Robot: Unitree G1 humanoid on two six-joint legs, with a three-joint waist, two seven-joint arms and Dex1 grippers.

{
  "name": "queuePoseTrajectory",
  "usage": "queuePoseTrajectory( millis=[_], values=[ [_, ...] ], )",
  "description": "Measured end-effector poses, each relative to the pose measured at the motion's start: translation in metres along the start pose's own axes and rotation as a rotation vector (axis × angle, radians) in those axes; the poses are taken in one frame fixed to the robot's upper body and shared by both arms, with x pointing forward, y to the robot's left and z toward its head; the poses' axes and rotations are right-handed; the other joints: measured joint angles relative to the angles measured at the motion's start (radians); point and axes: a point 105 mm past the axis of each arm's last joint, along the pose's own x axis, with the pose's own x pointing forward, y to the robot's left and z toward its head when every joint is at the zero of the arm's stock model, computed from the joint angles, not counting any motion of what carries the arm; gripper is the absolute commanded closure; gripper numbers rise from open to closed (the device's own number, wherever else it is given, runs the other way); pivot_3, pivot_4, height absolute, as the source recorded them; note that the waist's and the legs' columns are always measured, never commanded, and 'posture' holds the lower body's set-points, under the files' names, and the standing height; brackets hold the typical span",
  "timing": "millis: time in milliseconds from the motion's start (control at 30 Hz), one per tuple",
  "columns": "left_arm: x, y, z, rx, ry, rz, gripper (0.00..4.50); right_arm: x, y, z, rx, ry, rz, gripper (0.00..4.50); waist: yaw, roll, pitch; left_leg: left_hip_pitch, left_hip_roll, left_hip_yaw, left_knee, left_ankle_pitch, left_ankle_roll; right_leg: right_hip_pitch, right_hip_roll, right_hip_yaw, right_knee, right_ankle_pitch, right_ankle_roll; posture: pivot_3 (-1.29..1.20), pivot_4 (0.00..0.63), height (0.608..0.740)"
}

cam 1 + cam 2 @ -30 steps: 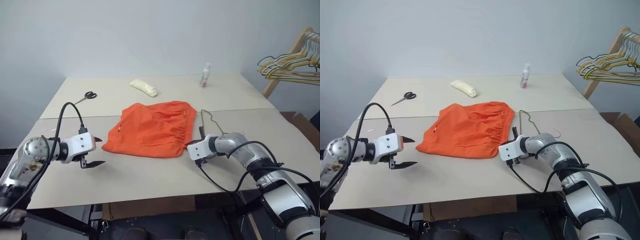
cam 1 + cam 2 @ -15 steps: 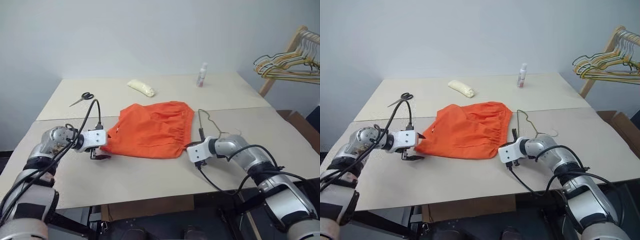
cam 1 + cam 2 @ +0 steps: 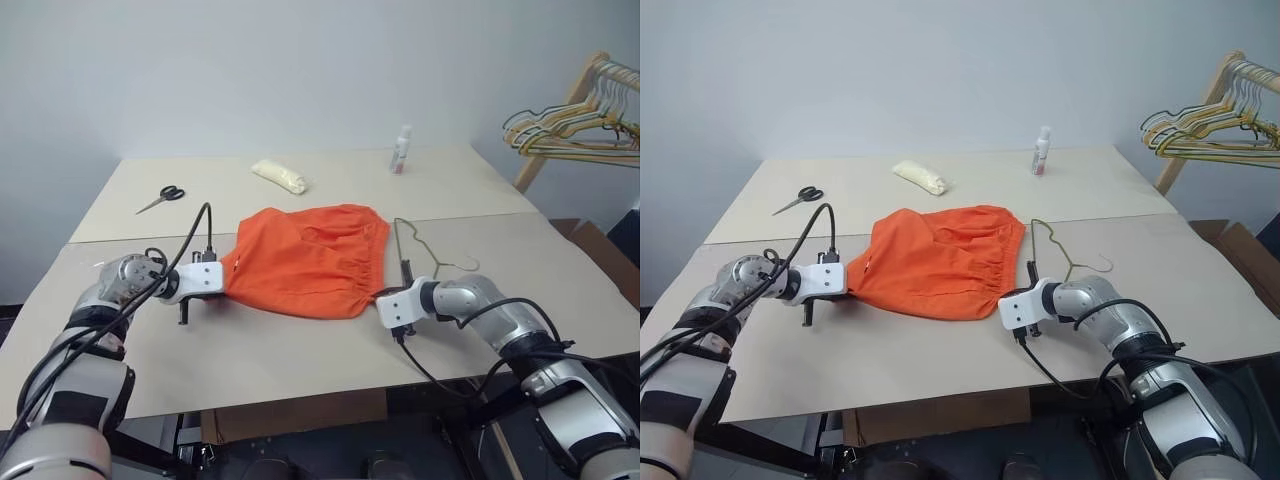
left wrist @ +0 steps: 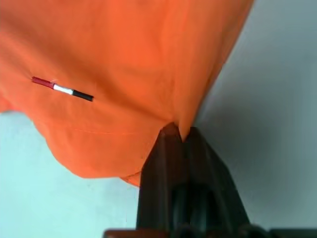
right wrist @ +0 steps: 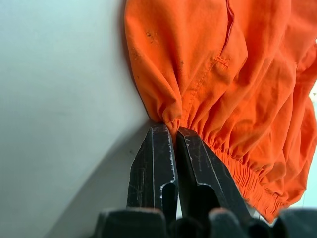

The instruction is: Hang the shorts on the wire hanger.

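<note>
On the beige table (image 3: 300,345), the bright orange fabric shorts (image 3: 305,260) are lying beside the thin grey wire hanger (image 3: 420,248); the left gripper (image 4: 178,136), gaping open a second ago, is now pinching their hem, the right gripper (image 5: 171,130) still clamping the waistband

The shorts (image 3: 305,259): bright orange fabric, lying flat and slightly rumpled at the centre of the counter (image 3: 300,350), gathered elastic waistband toward the right, one corner pinched at each side. The wire hanger (image 3: 420,250): thin dull grey wire, lying flat on the counter just beside the waistband, hook pointing right
</note>
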Motion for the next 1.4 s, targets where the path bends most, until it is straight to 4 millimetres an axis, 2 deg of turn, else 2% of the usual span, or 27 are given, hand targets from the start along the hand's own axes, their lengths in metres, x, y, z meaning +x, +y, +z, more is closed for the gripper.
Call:
queuePoseTrajectory(
  millis=[167,333,500,567,633,700,733,800,867,900,1000,1067,1100,1133,1167,1233,1267,1300,1333,1400],
  values=[
    [-0.012,-0.011,-0.006,0.029,0.000,-0.012,4.49,-0.003,-0.001,0.005,0.017,-0.002,-0.029,4.50,-0.004,0.000,0.000,0.000,0.001,0.000,0.000,-0.001,0.001,-0.001,0.000,0.001,0.000,0.000,0.000,0.13,0.000,0.740],
    [-0.045,-0.048,-0.010,0.011,-0.002,-0.113,4.49,-0.020,0.011,0.023,0.034,-0.056,-0.025,4.50,-0.005,0.000,0.000,-0.005,0.004,0.000,0.000,-0.002,0.002,-0.005,0.000,0.001,0.000,0.000,0.000,0.14,0.000,0.740],
    [-0.075,-0.086,0.010,-0.034,-0.027,-0.195,4.49,-0.057,0.036,0.049,0.059,-0.136,0.115,4.50,0.012,0.001,0.001,-0.005,0.006,0.000,0.004,-0.006,0.010,-0.002,-0.002,0.000,0.000,-0.001,0.002,0.15,0.000,0.740],
    [-0.085,-0.095,0.019,-0.070,-0.030,-0.209,4.49,-0.070,0.035,0.055,0.070,-0.149,0.147,4.50,0.018,0.000,0.002,-0.002,0.006,0.000,0.005,-0.006,0.010,0.000,-0.002,0.000,-0.001,-0.002,0.002,0.15,0.000,0.740],
    [-0.091,-0.096,0.030,-0.095,-0.034,-0.193,4.49,-0.082,0.024,0.057,0.081,-0.143,0.146,4.50,0.024,0.000,0.003,0.003,0.006,0.001,0.005,-0.006,0.010,0.004,-0.002,0.000,-0.001,-0.003,0.002,0.16,0.000,0.740],
    [-0.091,-0.087,0.041,-0.104,-0.047,-0.123,4.49,-0.087,0.007,0.054,0.098,-0.117,0.108,4.50,0.032,0.001,0.005,0.011,0.007,0.001,0.005,-0.006,0.010,0.012,-0.001,0.000,0.000,-0.005,0.003,0.17,0.000,0.740],
    [-0.087,-0.076,0.046,-0.120,-0.075,-0.051,4.49,-0.086,-0.005,0.051,0.114,-0.103,0.070,4.50,0.035,0.003,0.006,0.016,0.007,0.000,0.004,-0.006,0.010,0.018,0.000,-0.001,-0.001,-0.006,0.005,0.17,0.000,0.740],
    [-0.075,-0.036,0.067,-0.149,-0.181,0.175,4.49,-0.077,-0.041,0.043,0.161,-0.074,-0.073,4.50,0.046,0.002,0.008,0.024,0.007,0.000,0.004,-0.006,0.010,0.024,0.001,-0.001,0.000,-0.009,0.010,0.17,0.000,0.740],
    [-0.069,0.010,0.083,-0.173,-0.228,0.389,4.49,-0.069,-0.081,0.031,0.190,-0.016,-0.233,4.50,0.055,0.000,0.009,0.027,0.003,-0.002,0.002,-0.005,0.007,0.027,0.002,-0.002,0.000,-0.005,0.002,0.17,0.000,0.740],
    [-0.071,0.044,0.089,-0.205,-0.239,0.552,4.49,-0.066,-0.108,0.022,0.212,0.022,-0.348,4.50,0.058,-0.001,0.009,0.027,0.001,-0.003,0.002,-0.003,0.005,0.025,0.001,-0.002,0.001,-0.004,0.000,0.17,0.000,0.740],
    [-0.101,0.119,0.105,-0.257,-0.248,0.962,4.49,-0.068,-0.170,0.003,0.232,0.137,-0.641,4.50,0.059,-0.004,0.007,0.014,-0.001,-0.003,-0.001,0.005,-0.010,0.011,-0.001,-0.001,0.006,-0.002,-0.002,0.17,0.000,0.740],
    [-0.145,0.160,0.129,-0.261,-0.318,1.250,4.49,-0.084,-0.221,0.001,0.232,0.201,-0.930,4.50,0.053,-0.008,0.005,-0.006,-0.003,-0.003,-0.002,0.008,-0.014,-0.014,-0.003,0.000,0.008,-0.001,-0.003,0.17,0.000,0.740],
    [-0.169,0.171,0.145,-0.234,-0.378,1.354,4.49,-0.097,-0.243,0.010,0.213,0.190,-1.066,4.50,0.048,-0.008,0.005,-0.011,-0.004,-0.001,-0.004,0.009,-0.016,-0.024,-0.003,0.000,0.011,0.000,-0.004,0.17,0.000,0.740],
    [-0.195,0.177,0.161,-0.196,-0.454,1.451,4.49,-0.116,-0.263,0.020,0.186,0.157,-1.214,4.50,0.038,-0.008,0.004,-0.013,-0.004,-0.001,-0.008,0.009,-0.016,-0.033,-0.004,-0.002,0.017,0.000,-0.004,0.17,0.000,0.740],
    [-0.213,0.178,0.171,-0.164,-0.513,1.509,4.49,-0.132,-0.274,0.030,0.154,0.123,-1.308,4.50,0.030,-0.008,0.004,-0.015,-0.005,-0.003,-0.011,0.009,-0.016,-0.037,-0.005,-0.004,0.019,-0.001,-0.004,0.17,0.000,0.740],
    [-0.241,0.168,0.184,-0.093,-0.640,1.550,4.49,-0.158,-0.285,0.047,0.072,0.040,-1.449,4.50,0.007,-0.008,0.001,-0.012,-0.005,-0.006,-0.023,0.008,-0.017,-0.037,-0.005,-0.008,0.015,-0.001,-0.004,0.18,0.000,0.740],
    [-0.248,0.161,0.184,-0.060,-0.665,1.537,4.49,-0.164,-0.284,0.051,0.045,0.020,-1.469,4.50,-0.004,-0.008,0.001,-0.011,-0.005,-0.006,-0.023,0.008,-0.017,-0.037,-0.005,-0.008,0.013,-0.001,-0.004,0.18,0.000,0.740],
    [-0.248,0.151,0.182,-0.024,-0.672,1.486,4.49,-0.165,-0.280,0.051,0.027,0.001,-1.465,4.50,-0.016,-0.007,0.000,-0.010,-0.005,-0.006,-0.024,0.008,-0.017,-0.036,-0.005,-0.008,0.011,-0.001,-0.004,0.18,0.000,0.740],
    [-0.240,0.138,0.175,0.013,-0.646,1.398,4.49,-0.160,-0.270,0.047,0.031,-0.012,-1.434,4.50,-0.031,-0.007,-0.001,-0.008,-0.005,-0.006,-0.026,0.008,-0.016,-0.034,-0.005,-0.008,0.010,-0.001,-0.004,0.18,0.000,0.740],
    [-0.211,0.117,0.157,-0.002,-0.597,1.214,4.49,-0.140,-0.245,0.032,0.057,-0.005,-1.323,4.50,-0.044,-0.007,-0.001,-0.009,-0.004,-0.006,-0.028,0.008,-0.016,-0.031,-0.004,-0.008,0.004,-0.001,-0.004,0.19,0.000,0.740]
  ],
)
